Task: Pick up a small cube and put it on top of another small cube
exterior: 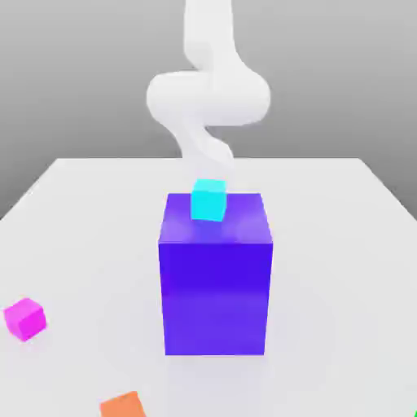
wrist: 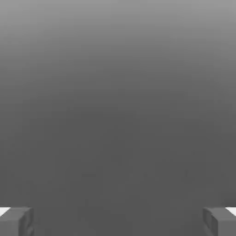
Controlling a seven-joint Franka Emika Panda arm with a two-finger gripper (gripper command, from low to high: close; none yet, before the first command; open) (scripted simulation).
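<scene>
The small magenta-pink cube (exterior: 24, 318) sits on the white table (exterior: 89, 228) at the exterior view's left, near the front. A small cyan cube (exterior: 208, 200) rests on top of the big blue-violet block (exterior: 216, 277). A small orange cube (exterior: 124, 405) lies at the front edge. The white arm (exterior: 208, 89) rises behind the block. In the hand view my gripper (wrist: 118, 222) is open, its grey fingertips (wrist: 16, 221) standing far apart with nothing between them, facing plain grey background.
The big blue-violet block stands tall in the middle of the table, between the arm and the front cubes. Bare table surface lies on either side of it.
</scene>
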